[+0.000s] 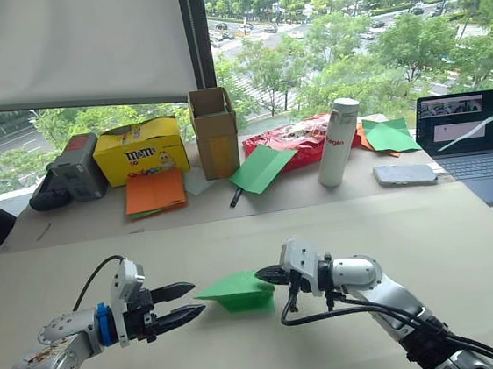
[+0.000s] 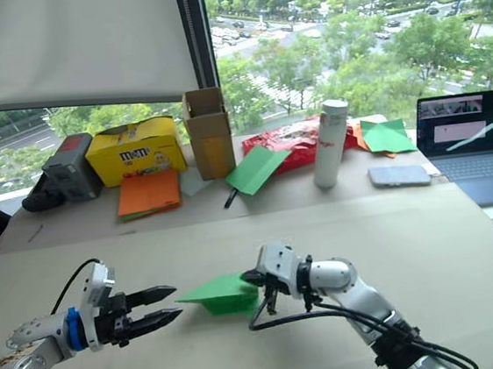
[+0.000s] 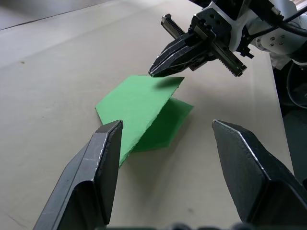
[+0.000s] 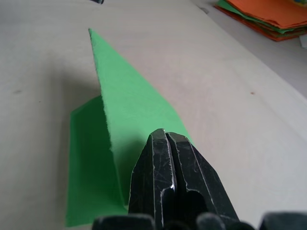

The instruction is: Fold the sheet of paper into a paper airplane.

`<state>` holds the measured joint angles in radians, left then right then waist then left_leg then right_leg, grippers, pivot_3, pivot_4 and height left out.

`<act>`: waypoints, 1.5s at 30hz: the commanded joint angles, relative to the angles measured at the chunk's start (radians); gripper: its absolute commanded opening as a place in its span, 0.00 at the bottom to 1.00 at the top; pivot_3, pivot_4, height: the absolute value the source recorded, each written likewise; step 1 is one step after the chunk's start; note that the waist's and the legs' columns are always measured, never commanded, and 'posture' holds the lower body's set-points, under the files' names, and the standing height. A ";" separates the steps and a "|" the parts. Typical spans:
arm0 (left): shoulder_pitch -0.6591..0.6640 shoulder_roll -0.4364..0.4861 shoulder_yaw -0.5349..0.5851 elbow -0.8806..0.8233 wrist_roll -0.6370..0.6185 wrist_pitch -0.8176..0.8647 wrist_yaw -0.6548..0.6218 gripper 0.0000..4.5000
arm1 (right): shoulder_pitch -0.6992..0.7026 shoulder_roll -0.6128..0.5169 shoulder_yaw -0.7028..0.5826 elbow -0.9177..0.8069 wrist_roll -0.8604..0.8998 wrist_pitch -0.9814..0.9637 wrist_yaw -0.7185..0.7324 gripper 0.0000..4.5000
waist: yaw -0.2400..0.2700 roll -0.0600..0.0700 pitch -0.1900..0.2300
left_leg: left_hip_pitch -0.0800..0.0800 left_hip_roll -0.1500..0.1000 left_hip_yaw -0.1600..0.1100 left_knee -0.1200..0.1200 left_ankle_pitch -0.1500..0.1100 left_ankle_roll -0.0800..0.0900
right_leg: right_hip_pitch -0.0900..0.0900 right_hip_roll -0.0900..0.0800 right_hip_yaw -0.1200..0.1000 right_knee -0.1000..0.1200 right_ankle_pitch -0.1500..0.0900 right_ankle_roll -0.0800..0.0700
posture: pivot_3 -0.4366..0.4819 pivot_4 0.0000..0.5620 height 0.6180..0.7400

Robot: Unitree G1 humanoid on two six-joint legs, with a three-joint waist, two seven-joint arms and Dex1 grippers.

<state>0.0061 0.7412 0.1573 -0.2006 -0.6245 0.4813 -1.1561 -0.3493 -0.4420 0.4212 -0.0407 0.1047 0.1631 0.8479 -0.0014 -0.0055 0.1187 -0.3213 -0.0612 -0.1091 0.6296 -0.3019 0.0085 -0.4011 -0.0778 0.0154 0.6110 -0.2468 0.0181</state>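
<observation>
Head view: the paper [image 1: 237, 291] lay on the table [image 1: 464, 241], already a layered green wedge with its point aimed at the left tool [image 1: 181, 304]. That tool hung just beside the point, its two fingers parted and gripping nothing. On the paper's other end the right tool [image 1: 270, 275] sat pinched, tips on the raised flap.

Left wrist view: wide-open fingers [image 3: 98, 167] framed the paper, no contact with it. Beyond the paper, the right tool's closed tips met the top edge of the upper flap, which stood lifted off a lower layer flat on the table.

Right wrist view: the jaws were pressed together on the near end of the paper [image 4: 129, 110], one flap rising to a sharp tip, a second panel lying beside it.

Progress, as a judgement: the folding looked at an early stage and the shape did not yet read as a plane. What seemed left was closing and pressing this fold, then making the further folds for body and wings. Spare orange sheets [image 1: 154, 192] sat well beyond the paper, near the window.
</observation>
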 commanded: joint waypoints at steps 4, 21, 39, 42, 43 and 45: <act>-0.033 -0.020 -0.080 0.030 0.053 -0.056 -0.032 0.70 | 0.042 0.008 0.042 -0.074 -0.019 0.018 0.040 0.01 | -0.002 0.000 0.000 | 0.000 0.000 0.000 0.000 0.000 0.000 | 0.000 0.000 0.000 0.001 0.000 0.000 | 0.48 0.27 1.00; -0.182 -0.084 -0.255 0.233 0.161 -0.165 -0.148 0.70 | 0.046 -0.044 0.097 0.096 -0.152 -0.229 0.126 0.01 | 0.002 -0.002 -0.006 | 0.002 -0.001 0.001 0.003 0.000 0.000 | 0.002 0.001 -0.003 0.001 0.000 0.000 | 0.48 0.27 1.00; -0.296 -0.138 -0.314 0.528 0.295 -0.287 -0.203 0.01 | 0.015 -0.026 0.085 0.167 -0.187 -0.287 0.107 0.00 | -0.003 -0.002 -0.009 | 0.005 -0.001 0.001 0.006 0.000 0.000 | 0.007 0.003 -0.003 0.003 0.000 0.000 | 0.48 0.27 1.00; -0.262 -0.136 -0.321 0.560 0.307 -0.296 -0.211 0.01 | 0.026 -0.028 0.076 0.156 -0.179 -0.271 0.103 0.00 | -0.003 -0.001 -0.012 | 0.006 -0.001 0.001 0.006 0.000 0.000 | 0.008 0.002 -0.003 0.003 0.000 0.000 | 0.48 0.27 1.00; -0.254 -0.138 -0.317 0.568 0.302 -0.293 -0.210 0.01 | 0.028 -0.029 0.073 0.152 -0.177 -0.268 0.102 0.00 | -0.003 0.000 -0.014 | 0.006 -0.001 0.001 0.006 0.000 0.000 | 0.008 0.002 -0.003 0.003 0.000 0.000 | 0.48 0.27 1.00; -0.237 -0.138 -0.310 0.576 0.301 -0.305 -0.211 0.01 | 0.035 -0.033 0.063 0.138 -0.170 -0.250 0.098 0.00 | -0.004 0.003 -0.018 | 0.006 -0.001 0.001 0.006 -0.001 0.001 | 0.008 0.002 -0.002 0.003 0.000 0.000 | 0.48 0.27 1.00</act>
<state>-0.2673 0.5950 -0.1521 0.3308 -0.3544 0.1746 -1.3794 -0.3324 -0.4579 0.4995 0.0847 -0.0389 -0.1291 0.9499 -0.0056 -0.0029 0.1011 -0.3146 -0.0623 -0.1083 0.6355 -0.3027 0.0100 -0.3929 -0.0755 0.0132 0.6138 -0.2472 0.0186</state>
